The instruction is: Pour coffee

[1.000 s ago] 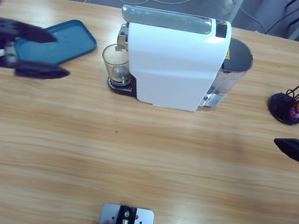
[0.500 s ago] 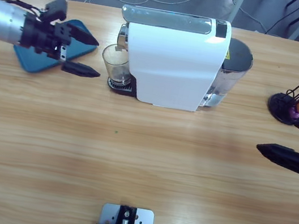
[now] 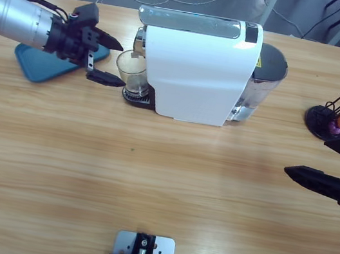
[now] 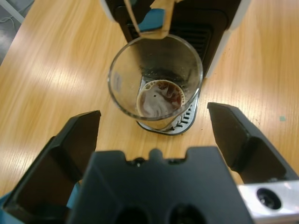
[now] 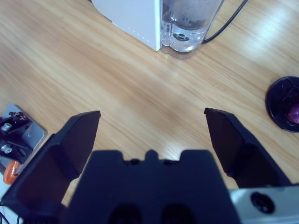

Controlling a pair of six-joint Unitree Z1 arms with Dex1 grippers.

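We read no writing on the coffee machine (image 3: 199, 70) — left gripper (image 3: 112, 61) spread beside its glass (image 3: 132, 72) w/ coffee (image 4: 160, 99); right gripper (image 3: 336, 165) spread, well apart.

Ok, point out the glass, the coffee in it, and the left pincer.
glass (image 4: 119, 74), left wrist view, inner wall.
coffee (image 4: 161, 99), left wrist view, surface at the bottom.
left pincer (image 3: 110, 60), high view, between its tips.

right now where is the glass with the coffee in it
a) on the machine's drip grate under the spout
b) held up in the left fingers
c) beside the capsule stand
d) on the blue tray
a: the glass stands on the coffee machine's grate, and the open left gripper is short of touching it.
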